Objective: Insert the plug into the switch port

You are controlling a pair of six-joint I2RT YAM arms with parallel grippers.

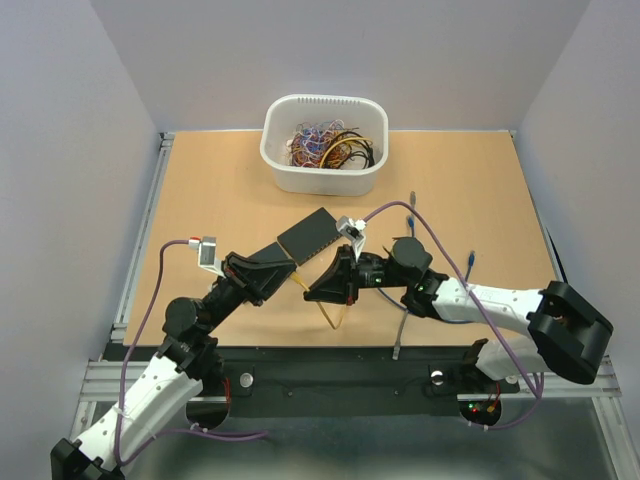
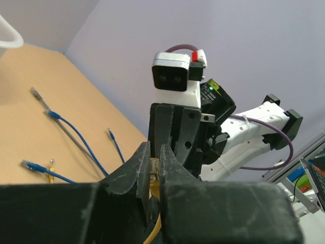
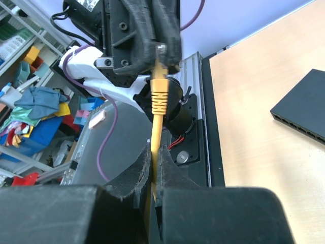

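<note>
The insertion had not been made. The switch (image 1: 308, 237) was seen lying flat on the table (image 1: 470, 200), and no cable was seen joined to it. Its row of ports was shown in the right wrist view, on the face turned towards that camera.

What could be counted as done was a two-handed hold. The yellow cable (image 3: 155, 137) was pinched between the closed jaws of the right pincer (image 3: 154, 168), a short way behind the ribbed boot. The plug (image 3: 161, 51) at its tip was clamped in the left pincer (image 2: 154, 163), whose fingers were shut almost fully upon it. The rest of the cable was seen hanging slack below the right pincer, towards the near edge of the table.

The plug was thus held in the air between the two pincers, which were set nose to nose just in front of the switch. The switch lay just beyond them, near but apart, and the plug was not pointed at the ports.

It was judged that most of the work was left. The plug tip was covered by the left fingers, so the grip would have to be shifted. The plug would then have to be turned towards a port, lined up and pushed home.
</note>
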